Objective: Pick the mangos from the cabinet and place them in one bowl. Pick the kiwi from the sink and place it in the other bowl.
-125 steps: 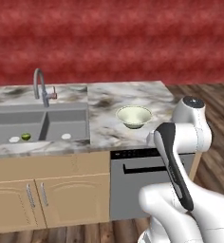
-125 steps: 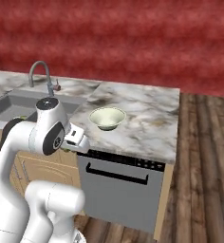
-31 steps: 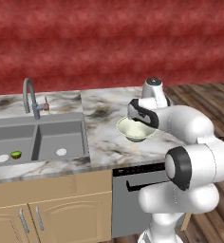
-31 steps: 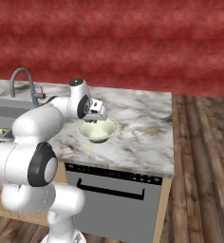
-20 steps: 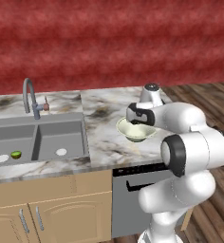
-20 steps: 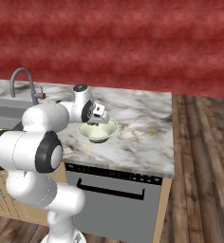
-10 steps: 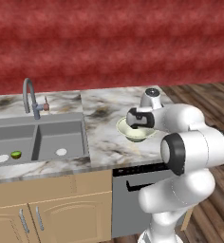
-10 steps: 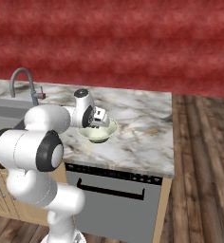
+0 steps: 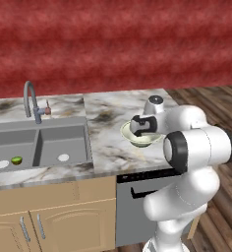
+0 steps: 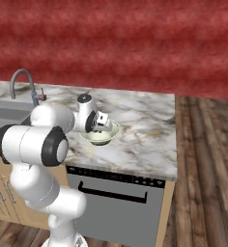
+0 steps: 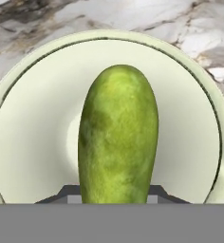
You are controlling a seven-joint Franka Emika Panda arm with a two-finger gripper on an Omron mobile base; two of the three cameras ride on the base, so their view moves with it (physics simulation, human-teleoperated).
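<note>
Hand (image 9: 139, 129) is clamped on the long green mango (image 11: 118, 137), holding it right over the cream bowl (image 9: 129, 138). In the hand view the fruit hangs dead centre above the bowl's bottom, long axis running 12 to 6, w/ the two dark tips just showing at 6 on either side of it. Grip sits at one end of the fruit so most of it reaches out across the bowl; that way it should drop in w/o catching the rim. Can't tell if the mango touches the bowl yet.

Bowl stands on the marble counter (image 9: 108, 110), above the dishwasher (image 10: 116, 202), approx. 3 o'clock of the sink (image 9: 39, 145). Arm bends low over it, prob. to cut the fall.

Kiwi (image 9: 16, 160) lies in the left basin beside a white drain, untouched. My read: mango release comes next, kiwi leg not yet begun.
</note>
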